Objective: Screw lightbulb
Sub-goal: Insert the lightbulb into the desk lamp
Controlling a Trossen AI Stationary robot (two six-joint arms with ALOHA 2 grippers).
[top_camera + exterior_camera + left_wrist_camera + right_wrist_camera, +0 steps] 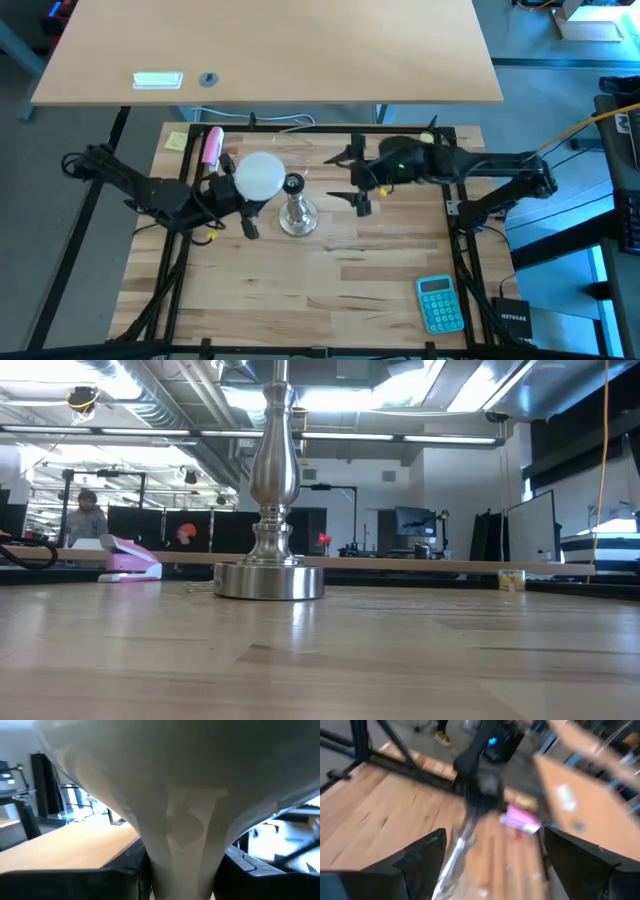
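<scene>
bulb: lightbulb (261, 174) sat beside socket stand (295, 207), neck clamped in left end effector (180, 870) | handling: probably light, smooth, fragile, best held at neck | right end effector (358, 185) fingers apart, near stand, possibly in the way | bench (330, 280): pink stapler (212, 146), calculator (440, 304) well apart

Bare table (300, 290) in front of socket stand (296, 205); calculator (440, 304) cornerward.

Bright, even overhead light from ceiling strips (420, 438) glares in the low view; soft shadows lie on the counter (330, 275). The right wrist view is motion-blurred; the lightbulb (180, 795), pressed against the left hand's camera, is unfocused
</scene>
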